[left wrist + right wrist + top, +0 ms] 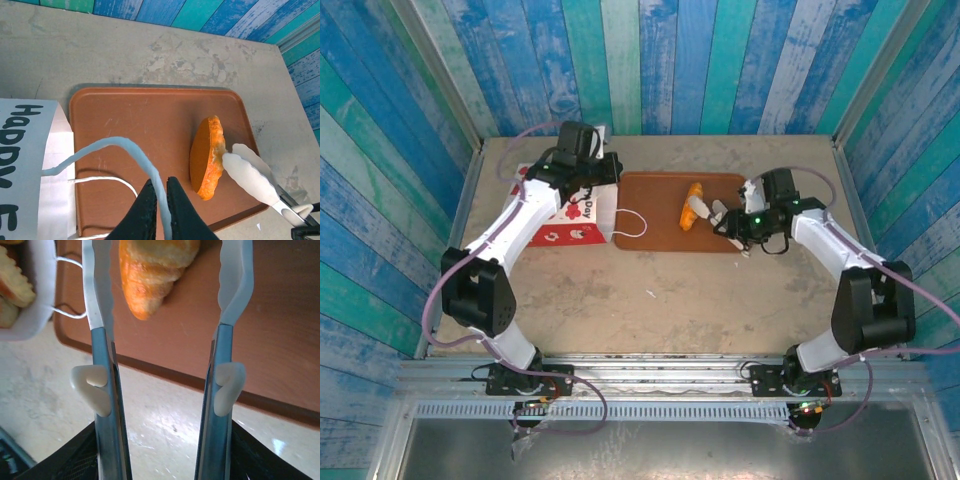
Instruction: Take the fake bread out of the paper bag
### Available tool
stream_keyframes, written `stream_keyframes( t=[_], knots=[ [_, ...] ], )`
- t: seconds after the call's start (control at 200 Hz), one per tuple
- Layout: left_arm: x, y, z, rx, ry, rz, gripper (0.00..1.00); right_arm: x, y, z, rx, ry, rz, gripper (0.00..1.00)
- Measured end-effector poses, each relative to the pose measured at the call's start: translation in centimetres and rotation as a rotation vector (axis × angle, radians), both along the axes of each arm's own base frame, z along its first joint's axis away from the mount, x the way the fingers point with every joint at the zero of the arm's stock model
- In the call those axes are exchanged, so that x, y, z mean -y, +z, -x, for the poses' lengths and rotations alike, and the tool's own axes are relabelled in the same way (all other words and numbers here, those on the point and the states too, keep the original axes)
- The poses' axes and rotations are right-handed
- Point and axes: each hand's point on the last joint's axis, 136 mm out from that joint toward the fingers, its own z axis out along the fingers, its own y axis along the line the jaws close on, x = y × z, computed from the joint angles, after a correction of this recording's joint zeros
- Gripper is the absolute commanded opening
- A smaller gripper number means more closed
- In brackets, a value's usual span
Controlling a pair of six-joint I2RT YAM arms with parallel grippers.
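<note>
White arms [515, 225], black joints [480, 292], lilac cables [432, 310], white-tipped right tool [162, 290].

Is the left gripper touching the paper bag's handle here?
Touching. The left wrist view shows the left gripper shut on the white loop handle of the paper bag, the strap pinched between its two black fingers.

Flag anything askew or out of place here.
The paper bag lies tipped on its side, mouth facing the brown tray, bread inside. The left gripper pinches one loop handle. Nothing looks spilled or damaged.
</note>
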Motion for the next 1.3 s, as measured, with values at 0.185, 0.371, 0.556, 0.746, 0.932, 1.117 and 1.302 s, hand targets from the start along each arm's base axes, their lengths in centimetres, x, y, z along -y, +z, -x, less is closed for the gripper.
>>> stream_keyframes(
  t=[0.185, 0.371, 0.556, 0.746, 0.932, 1.117, 1.302],
  knots=[
    [0.0, -0.5, 0.1, -0.011, 0.005, 0.007, 0.08, -0.7, -1.7, -0.8, -0.05, -0.004, -0.049, 0.59],
    [0.0, -0.7, 0.0, -0.009, 0.007, 0.011, 0.07, -1.5, -2.7, -1.2, -0.083, 0.023, -0.084, 0.45],
    [0.1, -0.6, -0.1, -0.001, 0.012, 0.021, 0.04, -1.3, -1.4, -1.9, -0.049, 0.064, -0.029, 0.4],
    [-0.1, -0.6, 0.0, 0.007, 0.027, 0.03, 0.04, 0.0, 0.0, -1.7, -0.009, 0.096, 0.157, 0.4],
    [-0.6, 0.1, 0.0, 0.03, 0.05, 0.02, 0.06, 2.5, 1.4, -1.1, 0.012, 0.11, 0.443, 0.41],
    [-0.8, 0.2, 0.0, 0.034, 0.056, 0.016, 0.07, 3.0, 1.2, -0.3, 0.006, 0.159, 0.619, 0.46],
    [-0.7, 0.1, 0.0, 0.032, 0.053, 0.014, 0.07, 2.2, -0.4, 0.0, -0.026, 0.214, 0.66, 0.52]
  ],
)
